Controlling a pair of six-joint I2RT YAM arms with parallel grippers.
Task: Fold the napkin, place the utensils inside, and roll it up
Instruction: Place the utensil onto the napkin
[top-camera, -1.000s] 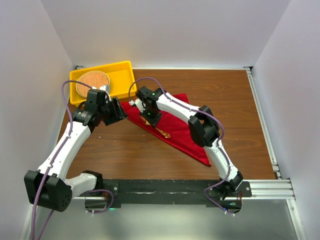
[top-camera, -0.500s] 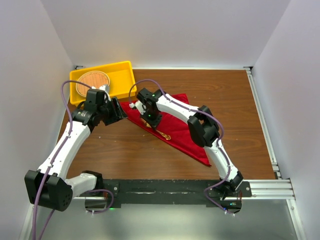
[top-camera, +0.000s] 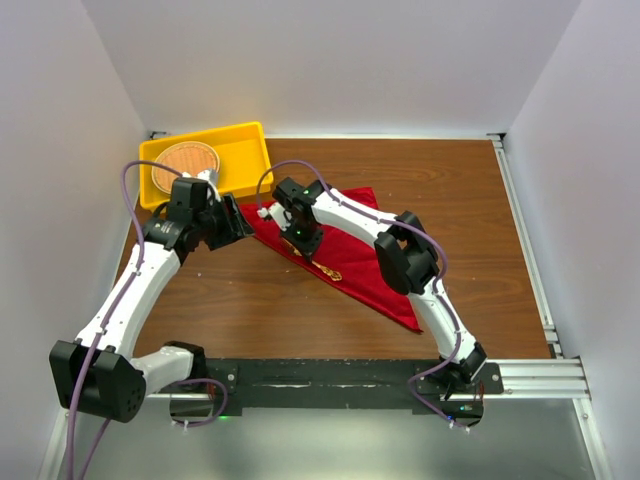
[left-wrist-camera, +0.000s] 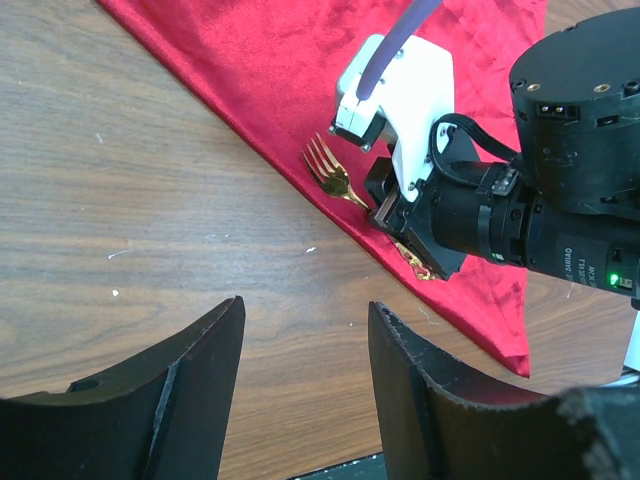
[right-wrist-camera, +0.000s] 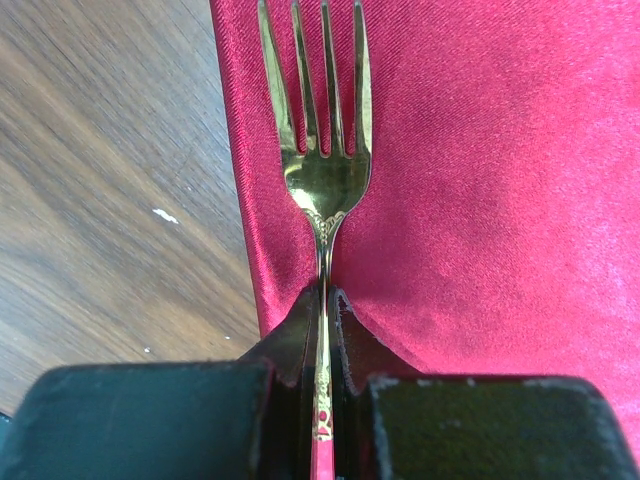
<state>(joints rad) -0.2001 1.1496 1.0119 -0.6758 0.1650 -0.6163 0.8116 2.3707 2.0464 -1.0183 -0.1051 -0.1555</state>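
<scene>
Where the right gripper (right-wrist-camera: 322, 300) closes, its two dark fingers pinch the thin handle of the fork (right-wrist-camera: 322, 185), the jaws all but shut on it. The fork is slender, polished, gold-coloured metal, with four thin tines and an embossed pattern at the neck and along the handle. Its tines extend over the napkin (right-wrist-camera: 480, 200), close beside the cloth's long near edge; whether they touch the cloth cannot be told. The napkin is bright red and soft, with a satin-like sheen, and lies as a triangle on the middle of the table (right-wrist-camera: 100, 200), a brown wood-grain surface with a few small white flecks. The left gripper (left-wrist-camera: 305, 330) hovers just left of the napkin's edge over bare wood, its broad dark fingers (left-wrist-camera: 190, 385) spread apart and holding nothing. At the far left corner of the table sits a rectangular yellow tray (top-camera: 247, 150). Inside it, toward its left end, lies a round woven orange-brown mat (top-camera: 187, 160).
</scene>
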